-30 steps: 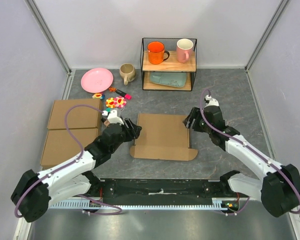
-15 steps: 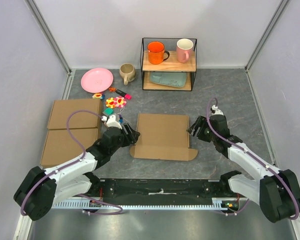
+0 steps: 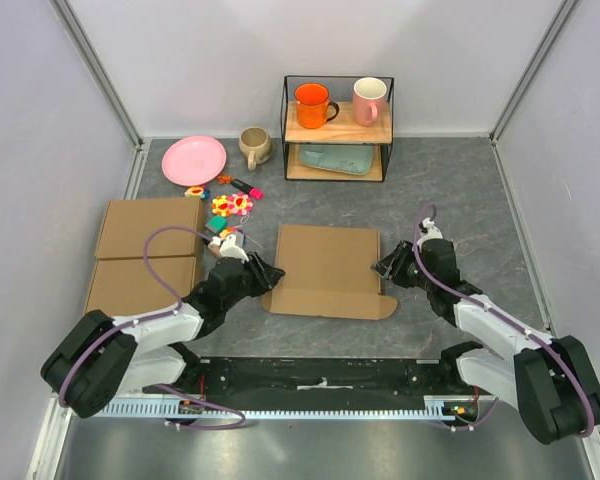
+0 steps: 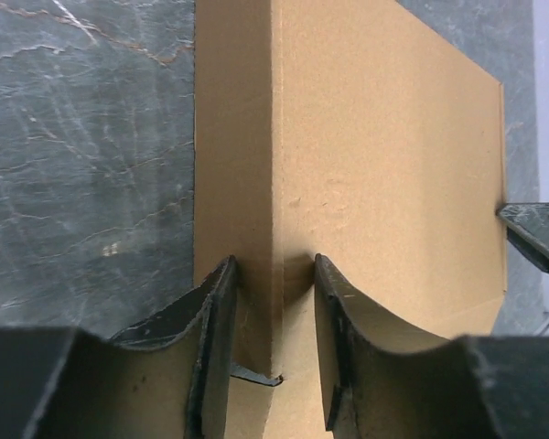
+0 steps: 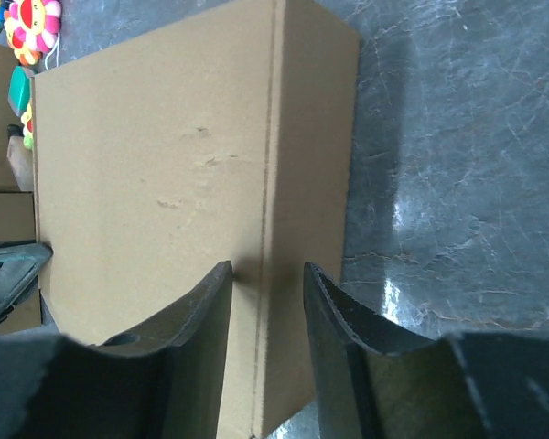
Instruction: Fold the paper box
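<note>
Left tool (image 3: 270,270), right tool (image 3: 380,268) straddle paper box (image 3: 325,265) edges — grip unclear; toys (image 3: 230,205), flat boxes (image 3: 150,228) leftward

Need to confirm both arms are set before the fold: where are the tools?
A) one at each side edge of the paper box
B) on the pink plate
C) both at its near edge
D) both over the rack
A: left tool at the left edge of the paper box, right tool at its right edge.

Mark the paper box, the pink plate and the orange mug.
paper box (image 3: 325,262), top view, middle of its flat panel.
pink plate (image 3: 193,160), top view, its bare centre.
orange mug (image 3: 311,112), top view, its front wall.
</note>
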Controlling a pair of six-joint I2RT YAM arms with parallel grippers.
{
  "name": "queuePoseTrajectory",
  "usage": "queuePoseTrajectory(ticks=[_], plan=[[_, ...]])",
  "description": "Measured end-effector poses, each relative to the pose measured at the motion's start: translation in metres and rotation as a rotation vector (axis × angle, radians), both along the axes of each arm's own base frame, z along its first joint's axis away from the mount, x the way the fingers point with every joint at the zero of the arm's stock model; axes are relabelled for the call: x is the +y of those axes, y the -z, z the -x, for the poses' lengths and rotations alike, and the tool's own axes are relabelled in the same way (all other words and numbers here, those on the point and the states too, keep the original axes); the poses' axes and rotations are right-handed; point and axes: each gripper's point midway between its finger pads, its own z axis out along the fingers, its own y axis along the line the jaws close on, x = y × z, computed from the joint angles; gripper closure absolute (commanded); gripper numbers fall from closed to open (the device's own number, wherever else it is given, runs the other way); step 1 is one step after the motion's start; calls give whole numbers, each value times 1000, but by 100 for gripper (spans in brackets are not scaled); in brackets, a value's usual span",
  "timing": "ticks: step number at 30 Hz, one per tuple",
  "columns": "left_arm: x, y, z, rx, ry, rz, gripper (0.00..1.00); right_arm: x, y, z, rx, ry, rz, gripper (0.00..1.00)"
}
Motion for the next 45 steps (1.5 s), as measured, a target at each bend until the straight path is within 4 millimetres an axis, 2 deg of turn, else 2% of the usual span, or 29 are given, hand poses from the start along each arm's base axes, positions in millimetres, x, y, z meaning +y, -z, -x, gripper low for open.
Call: queuePoseTrajectory(ticks=[2, 3, 6, 10, 15, 19, 20, 22, 23, 24, 25, 27, 31, 33, 34, 35, 36, 37, 39, 42, 45], plan=[[-4, -1, -2, -1, -1, 27, 66, 1, -3, -3, -18, -1, -6, 60], [-5, -1, -2, 0, 1, 37, 68, 1, -2, -3, -21, -3, -6, 67], [-5, -1, -1, -8, -3, 57, 77, 1, -3, -4, -30, -4, -7, 78], [-3, -1, 1, -12, -3, 65, 83, 0, -5, -9, -51, 8, -7, 82], [-3, 0, 2, -15, -6, 75, 82, 2, -4, -18, -74, 13, -14, 83], [-2, -1, 3, -19, -13, 85, 78, 2, -4, -23, -88, 16, -19, 78], [-1, -2, 3, -21, -16, 85, 77, 2, -5, -23, -89, 16, -18, 74], [1, -3, 4, -24, -21, 83, 64, 1, -6, -21, -87, 17, -15, 62], [2, -4, 5, -23, -24, 79, 59, 0, -7, -19, -85, 13, -9, 52], [3, -5, 7, -21, -24, 75, 51, 0, -7, -16, -76, 8, -2, 48], [4, -6, 9, -18, -26, 70, 48, 0, -6, -12, -63, 1, 9, 42], [9, -8, 11, -14, -37, 47, 41, -3, -8, -6, -44, -6, 35, 41], [15, -29, 6, -44, -65, 28, 38, -13, -24, -4, -62, 14, 86, 40], [18, -45, 3, -76, -85, 35, 42, -19, -34, -5, -87, 32, 109, 50], [20, -53, 1, -94, -99, 41, 45, -22, -37, -5, -99, 41, 122, 65], [22, -56, 1, -104, -107, 46, 51, -24, -38, -5, -104, 50, 131, 75], [25, -59, 0, -111, -123, 44, 65, -27, -37, -4, -104, 59, 146, 83], [28, -58, 1, -110, -133, 42, 72, -30, -35, -4, -99, 66, 155, 93], [33, -51, 1, -87, -162, 38, 85, -34, -27, -2, -82, 78, 174, 100], [43, -24, 2, -12, -196, -3, 91, -38, -3, 8, -23, 87, 194, 100], [51, 3, 5, 73, -218, -56, 92, -40, 12, 15, 23, 85, 207, 100]])
